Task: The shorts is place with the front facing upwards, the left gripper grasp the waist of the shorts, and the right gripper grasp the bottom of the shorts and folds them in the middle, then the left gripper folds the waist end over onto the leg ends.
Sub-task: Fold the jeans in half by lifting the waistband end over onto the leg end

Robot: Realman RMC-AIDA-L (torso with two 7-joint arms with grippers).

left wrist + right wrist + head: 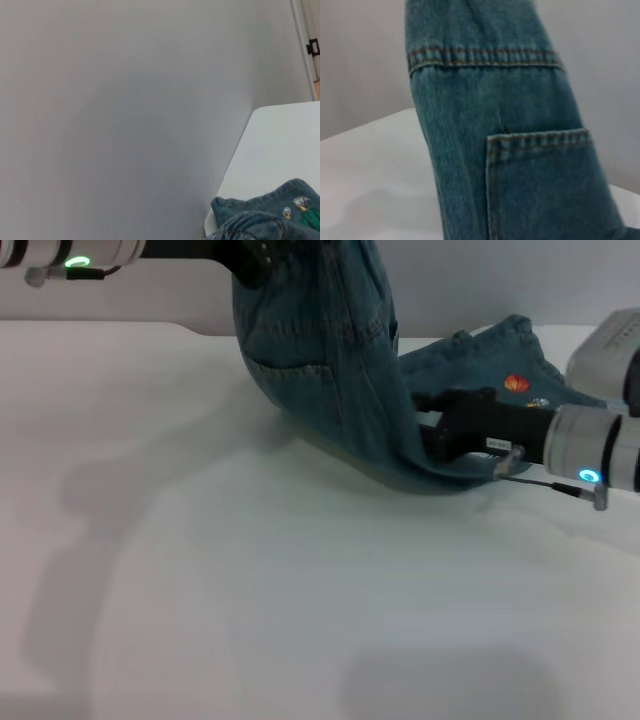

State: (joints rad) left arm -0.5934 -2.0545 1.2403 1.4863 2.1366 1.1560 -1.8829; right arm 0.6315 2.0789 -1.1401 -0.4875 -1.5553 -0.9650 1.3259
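The blue-green denim shorts (320,350) hang in a long fold from the top of the head view down to the white table. At the top edge my left gripper (255,262) is raised and shut on their upper end. On the table at the right, my right gripper (428,425) lies low and is part open at the lower end, with cloth wrapped around its jaws. Behind it, more denim lies flat and shows a cartoon patch (517,384). The right wrist view is filled by the hanging shorts (470,150) and a back pocket (545,185). The left wrist view catches a corner of the shorts (260,220).
The white table (250,590) stretches wide in front of and to the left of the shorts. The pale grey camera on my right arm shows at the far right. A grey wall runs behind, and the table's edge (235,155) meets it in the left wrist view.
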